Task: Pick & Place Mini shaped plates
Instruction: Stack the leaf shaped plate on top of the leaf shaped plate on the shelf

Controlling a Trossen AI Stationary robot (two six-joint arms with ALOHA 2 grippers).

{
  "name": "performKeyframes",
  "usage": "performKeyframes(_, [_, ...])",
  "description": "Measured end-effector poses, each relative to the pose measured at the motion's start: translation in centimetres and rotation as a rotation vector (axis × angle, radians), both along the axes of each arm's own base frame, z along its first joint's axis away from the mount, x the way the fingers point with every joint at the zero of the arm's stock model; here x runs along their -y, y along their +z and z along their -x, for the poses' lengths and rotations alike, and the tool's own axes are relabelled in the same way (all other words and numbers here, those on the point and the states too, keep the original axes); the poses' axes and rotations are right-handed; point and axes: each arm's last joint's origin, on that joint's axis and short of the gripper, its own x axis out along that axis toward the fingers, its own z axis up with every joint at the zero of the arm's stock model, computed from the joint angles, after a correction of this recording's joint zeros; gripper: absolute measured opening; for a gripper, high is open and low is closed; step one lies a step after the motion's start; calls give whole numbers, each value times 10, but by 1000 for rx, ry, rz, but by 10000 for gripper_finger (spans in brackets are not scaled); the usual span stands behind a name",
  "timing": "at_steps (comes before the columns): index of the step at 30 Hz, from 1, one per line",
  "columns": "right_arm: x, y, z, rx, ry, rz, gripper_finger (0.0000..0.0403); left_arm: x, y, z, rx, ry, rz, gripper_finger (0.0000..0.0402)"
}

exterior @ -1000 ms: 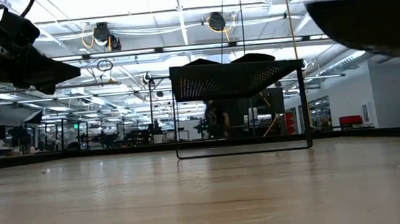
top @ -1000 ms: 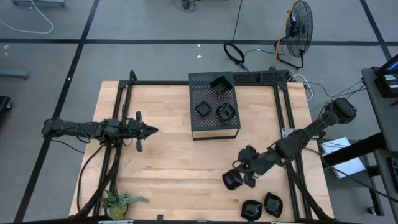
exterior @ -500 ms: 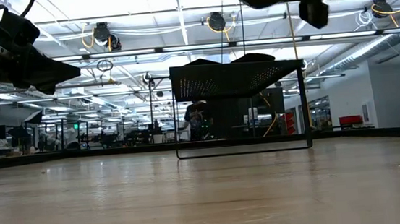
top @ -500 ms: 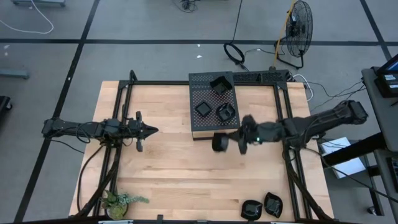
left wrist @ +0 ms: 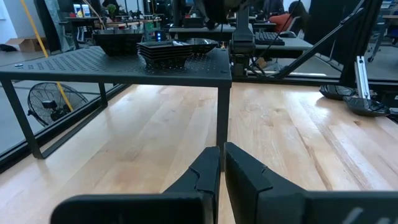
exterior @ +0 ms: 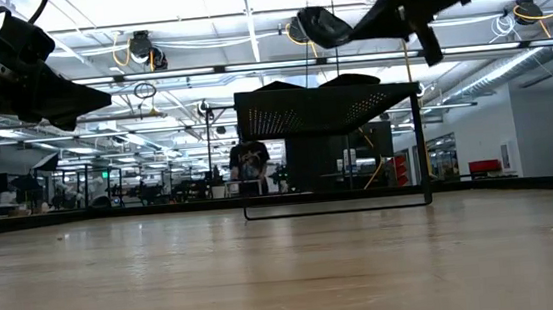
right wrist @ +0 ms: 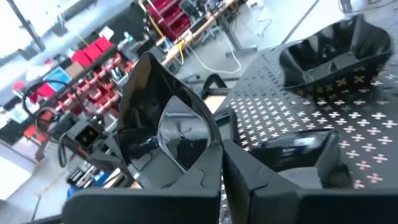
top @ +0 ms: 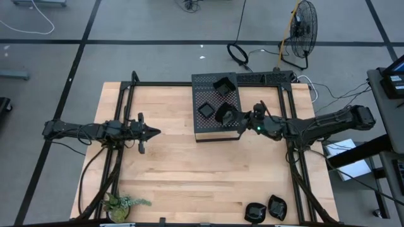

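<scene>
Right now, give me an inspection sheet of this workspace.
Surface: wooden table, bare across its middle.
Job's things: three plates on the perforated box, namely one at the back, one square and one under the right tool; two more plates at the table's near right edge.
Clutter: small plant at the near left corner.
Grippers: right tool over the box, shut on a plate; left tool shut, empty, waiting over the table's left side.
Cables: loose loops on the floor behind the table.
Surroundings: floor fan; a person far behind in the low view.
</scene>
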Motion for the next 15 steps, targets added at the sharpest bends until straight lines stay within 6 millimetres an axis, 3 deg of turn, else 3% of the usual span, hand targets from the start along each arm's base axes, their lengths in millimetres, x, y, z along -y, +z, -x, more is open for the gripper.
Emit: performKeyframes(15, [-8, -20, 15, 29, -147, 47, 0, 0, 0, 0, 1, 0, 0, 26])
